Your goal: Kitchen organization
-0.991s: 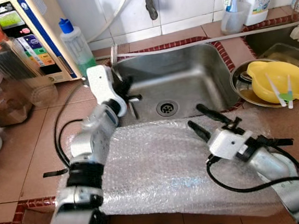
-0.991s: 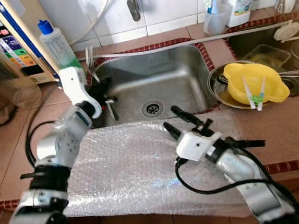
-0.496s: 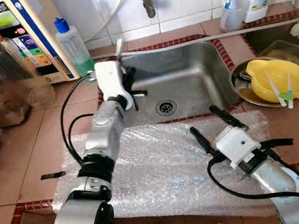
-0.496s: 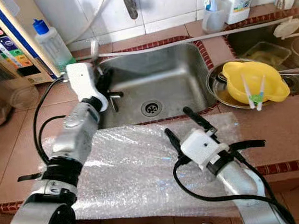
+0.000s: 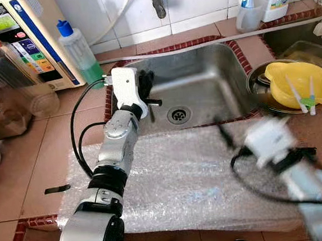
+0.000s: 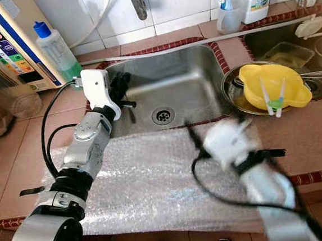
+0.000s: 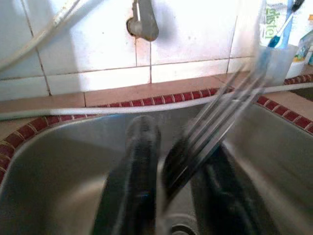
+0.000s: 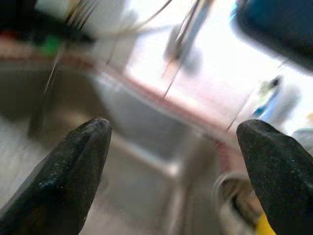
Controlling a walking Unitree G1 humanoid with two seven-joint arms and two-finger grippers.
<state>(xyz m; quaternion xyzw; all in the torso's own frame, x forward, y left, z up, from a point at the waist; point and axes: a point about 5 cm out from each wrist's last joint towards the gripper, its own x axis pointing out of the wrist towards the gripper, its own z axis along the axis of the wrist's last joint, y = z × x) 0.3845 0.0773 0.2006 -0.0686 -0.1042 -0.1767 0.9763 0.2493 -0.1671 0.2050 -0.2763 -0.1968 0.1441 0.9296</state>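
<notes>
Left eye view: left gripper (image 5: 146, 91) sits at the left rim of the sink (image 5: 212, 65), above the basin, with a metal handle hanging below it. Right gripper (image 5: 247, 138) is motion-blurred over the bubble wrap (image 5: 177, 181) spread on the counter (image 5: 34, 159); yellow bowl (image 5: 299, 83) lies in a pan to the right. Left wrist view: fingers clamped on a fork (image 7: 215, 125), tines pointing up toward the tap. Right wrist view: fingers (image 8: 73, 166) wide apart, holding nothing, sink ahead. Judgement: the step in hand is holding the fork over the sink; the next move calls for releasing it into the basin.
</notes>
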